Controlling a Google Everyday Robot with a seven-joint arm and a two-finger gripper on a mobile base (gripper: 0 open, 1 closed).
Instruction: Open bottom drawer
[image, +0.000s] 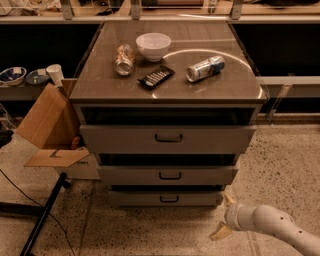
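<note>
Brown cardboard, an open box, was seen at the left of the frame, beside the grey cabinet. On the cabinet's top were set a crushed can, a white bowl, a dark flat object and a can lying on its side. The bottom drawer was found low in the centre, apparently shut, its small dark handle untouched. At the lower right, the gripper was held near the floor, just right of that drawer's front, fingers spread and nothing grasped. A miss was judged the likeliest risk: the handle was small and low, and the middle drawer sat close above, so the wrong handle might be hooked, or the fingers might slip off in the pull.
</note>
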